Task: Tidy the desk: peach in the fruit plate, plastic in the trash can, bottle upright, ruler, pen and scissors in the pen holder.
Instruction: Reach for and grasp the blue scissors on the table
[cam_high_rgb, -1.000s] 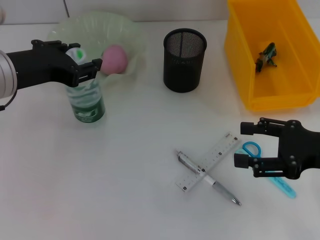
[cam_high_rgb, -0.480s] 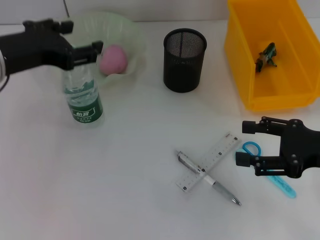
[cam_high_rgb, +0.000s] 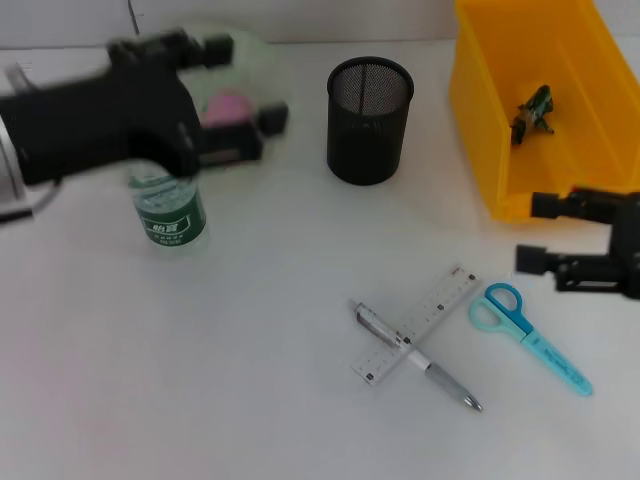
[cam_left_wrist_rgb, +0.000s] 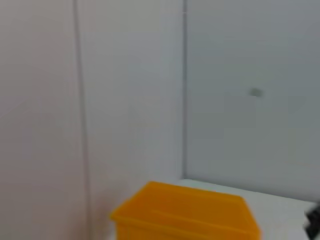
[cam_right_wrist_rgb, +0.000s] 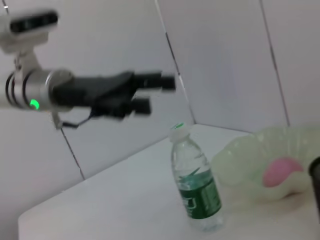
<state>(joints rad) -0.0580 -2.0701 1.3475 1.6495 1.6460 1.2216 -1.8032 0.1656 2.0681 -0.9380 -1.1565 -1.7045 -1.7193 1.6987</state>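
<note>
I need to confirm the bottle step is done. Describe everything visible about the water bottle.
The water bottle is clear plastic with a white cap and green label. It stands upright on the white desk, beside the fruit plate. Nothing grips it: the left end effector is raised above it, open.

i see my left arm raised above the table at the far left, its forearm reaching in level toward the centre. the left pincer (cam_high_rgb: 240, 100) is parted and holds nothing. my right arm enters low from the right edge; the right pincer (cam_high_rgb: 537, 232) is parted too, empty, its fingers pointing left.
</note>
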